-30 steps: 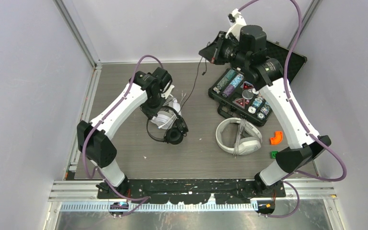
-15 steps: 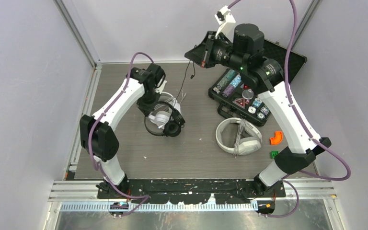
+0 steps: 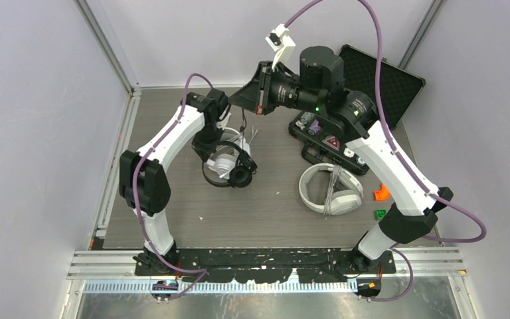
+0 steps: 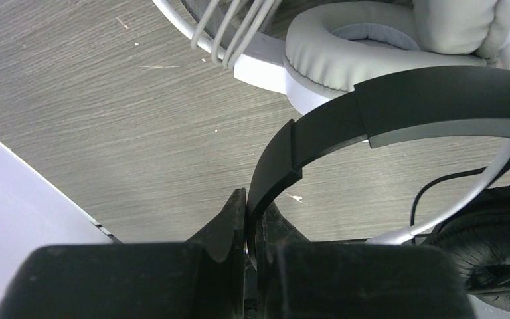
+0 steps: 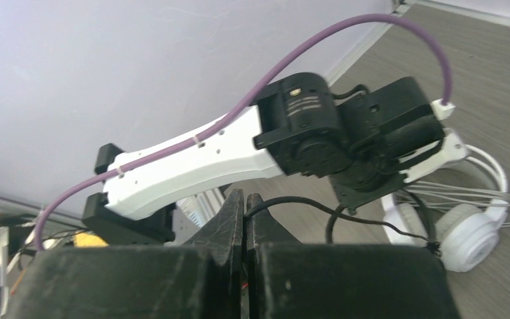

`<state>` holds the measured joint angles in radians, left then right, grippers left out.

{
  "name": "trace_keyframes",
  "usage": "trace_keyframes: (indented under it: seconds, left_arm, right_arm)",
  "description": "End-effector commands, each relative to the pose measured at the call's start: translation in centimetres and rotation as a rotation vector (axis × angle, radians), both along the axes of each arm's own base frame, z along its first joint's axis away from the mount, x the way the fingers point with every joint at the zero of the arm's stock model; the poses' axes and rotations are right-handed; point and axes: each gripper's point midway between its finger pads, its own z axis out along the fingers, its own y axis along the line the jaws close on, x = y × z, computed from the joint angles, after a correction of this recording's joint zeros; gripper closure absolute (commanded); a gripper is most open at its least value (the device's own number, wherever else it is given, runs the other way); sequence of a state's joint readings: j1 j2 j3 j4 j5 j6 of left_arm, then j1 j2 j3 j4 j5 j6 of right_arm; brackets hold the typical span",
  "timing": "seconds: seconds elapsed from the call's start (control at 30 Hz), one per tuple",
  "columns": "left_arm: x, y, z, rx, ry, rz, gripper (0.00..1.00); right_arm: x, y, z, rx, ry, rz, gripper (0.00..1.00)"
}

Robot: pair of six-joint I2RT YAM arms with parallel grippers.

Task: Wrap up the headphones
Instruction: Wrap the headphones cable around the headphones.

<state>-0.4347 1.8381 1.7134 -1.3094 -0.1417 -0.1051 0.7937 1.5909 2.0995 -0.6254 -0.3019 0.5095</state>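
With L gripper clamped on band of black headset at centre-left of top view & R gripper pinched on its black cable higher up, loop cable round band w/ light tension, w/o dragging white headset alongside.

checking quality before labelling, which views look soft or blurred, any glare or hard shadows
Top external: sharp, evenly lit, faint shadows only, no glare. Left wrist: table grain and black headband crisp, left gripper dark and soft-edged. Right wrist: right gripper dark and blurred, cable and left arm slightly soft.
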Motion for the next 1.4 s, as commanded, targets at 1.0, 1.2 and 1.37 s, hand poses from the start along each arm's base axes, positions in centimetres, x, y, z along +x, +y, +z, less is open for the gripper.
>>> trace_keyframes:
  seconds: [1.0, 1.2, 1.37]
  left_arm:
    - [6.7, 0.0, 3.1, -0.361, -0.158, 0.338, 1.0]
    - [8.2, 0.2, 5.7, -0.469, -0.253, 0.419, 1.0]
    - [9.2, 0.4, 8.1, -0.583, -0.331, 0.484, 1.0]
  right_arm:
    - [-17.0, 5.0, -4.0, 0.158, 0.301, 0.366, 1.0]
    - [-18.0, 3.6, -11.1, 0.025, 0.374, 0.325, 1.0]
    - [-16.7, 0.5, -18.8, -0.136, 0.389, 0.169, 1.0]
